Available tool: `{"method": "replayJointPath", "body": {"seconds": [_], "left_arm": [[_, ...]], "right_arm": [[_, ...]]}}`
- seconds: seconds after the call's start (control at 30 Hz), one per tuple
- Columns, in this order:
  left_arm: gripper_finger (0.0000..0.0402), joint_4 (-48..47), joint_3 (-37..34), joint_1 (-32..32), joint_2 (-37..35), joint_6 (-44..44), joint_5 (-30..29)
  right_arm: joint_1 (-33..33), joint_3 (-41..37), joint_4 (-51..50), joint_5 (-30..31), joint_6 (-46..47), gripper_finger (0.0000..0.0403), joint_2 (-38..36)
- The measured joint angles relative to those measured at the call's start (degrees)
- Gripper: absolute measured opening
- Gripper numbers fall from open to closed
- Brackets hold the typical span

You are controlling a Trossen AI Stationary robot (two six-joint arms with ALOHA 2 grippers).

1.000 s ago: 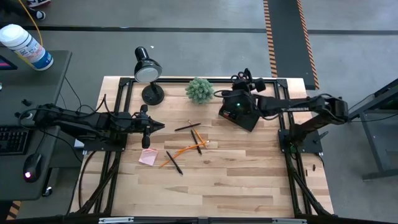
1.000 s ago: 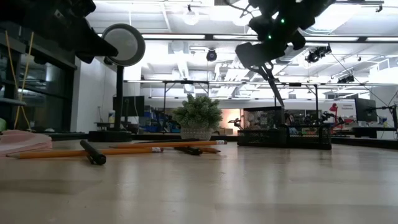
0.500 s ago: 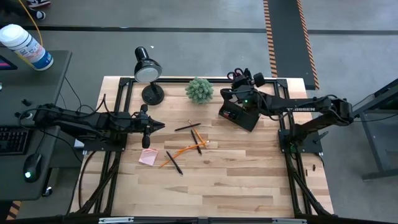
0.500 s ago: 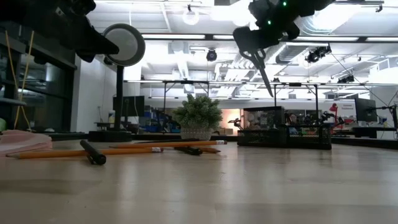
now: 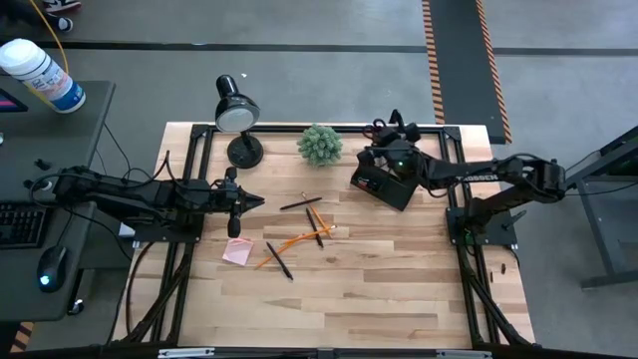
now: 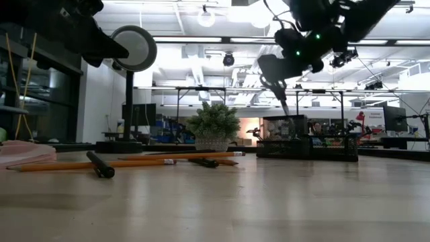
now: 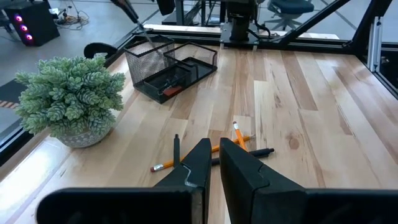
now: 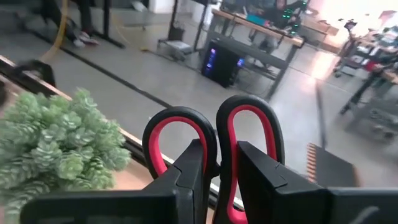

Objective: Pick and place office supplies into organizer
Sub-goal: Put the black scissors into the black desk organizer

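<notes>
- Scissors (image 8: 214,146) with red-lined black handles are clamped between the fingers of the right gripper (image 5: 391,150); in the right wrist view, at the centre of the frame, the two loops stand up side by side from between the dark fingers.
- In the low view, upper right of centre, the scissors (image 6: 281,91) are seen hanging blade-down from the gripper, the long axis close to vertical with a slight lean, the tip aimed at the organizer (image 6: 306,144) and apparently just above its rim.
- In the high view the right gripper is placed over the organizer (image 5: 384,181), at the upper right of the table (image 5: 399,289), near the plant (image 5: 320,144).
- The left gripper (image 5: 249,202) is held with its fingers nearly together, nothing between them, at the left of the table, waiting.
- Pencils and pens (image 5: 304,231) and a pink sticky-note pad (image 5: 237,251) are left lying at mid-table, still to be collected.
- Judged risks: if the tip is lowered onto the mesh wall or a divider rather than into a compartment, the light caddy could be tipped or pushed; if the scissors are released too high, a bounce out or a lean over the rim is likely.
- A tall item dropped off-centre may topple the caddy.
</notes>
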Motion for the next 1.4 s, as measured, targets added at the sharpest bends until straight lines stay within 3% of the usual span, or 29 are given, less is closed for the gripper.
{"method": "replayJointPath", "body": {"seconds": [0.2,0.47,0.67,1.0,1.2,1.4], "left_arm": [[0.0024,0.00,0.02,-0.02,0.00,0.00,0.00],[0.0024,0.06,0.02,-0.01,0.02,0.00,0.00],[0.0024,0.35,0.02,-0.02,0.02,0.02,0.00],[0.0024,0.41,0.02,-0.02,0.00,0.02,0.00],[0.0024,0.42,0.02,-0.01,0.01,0.02,0.00],[0.0024,0.42,0.02,0.00,0.02,0.02,0.00]], "right_arm": [[-1.44,-4.72,12.46,-5.32,-3.08,0.0065,0.00],[-2.96,-8.90,20.09,-10.46,-2.65,0.0065,0.00],[-4.63,-9.91,21.31,-15.80,-1.79,0.0065,0.04],[-9.51,-9.91,21.33,-29.97,-0.52,0.0065,0.11],[-11.38,-9.89,23.51,-34.64,-0.94,0.0065,3.72],[-12.01,-9.89,30.01,-35.16,-2.70,0.0065,10.07]]}}
